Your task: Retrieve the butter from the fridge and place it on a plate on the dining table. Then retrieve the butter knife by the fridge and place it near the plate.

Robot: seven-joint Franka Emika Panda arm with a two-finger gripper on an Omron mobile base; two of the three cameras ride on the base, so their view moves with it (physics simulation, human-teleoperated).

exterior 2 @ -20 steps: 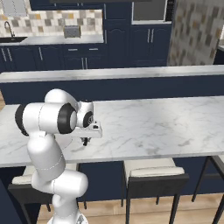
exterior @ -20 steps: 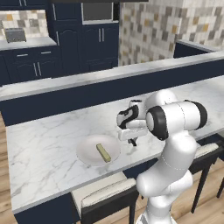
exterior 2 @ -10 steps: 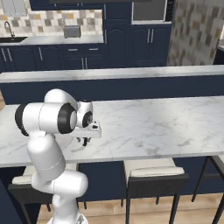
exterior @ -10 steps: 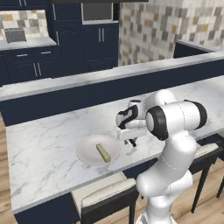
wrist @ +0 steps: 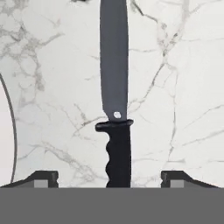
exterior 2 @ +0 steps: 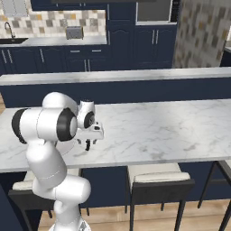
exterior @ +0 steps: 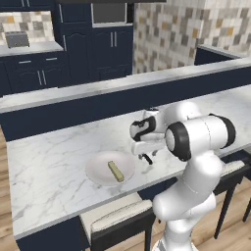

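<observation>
From the left base view we see the butter (exterior: pixel 116 171) lying on the plate (exterior: pixel 99 166) on the dining table (exterior: pixel 49 162), with our gripper (exterior: pixel 145 158) just beside the plate. In the right base view the gripper (exterior 2: pixel 88 144) hangs low over the marble. In the hand view the butter knife (wrist: pixel 115 96) lies flat on the table, our fingertips (wrist: pixel 43 178) spread wide on either side, not touching it.

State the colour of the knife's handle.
Black, below a dark grey blade; the butter knife shows best in the hand view.
</observation>
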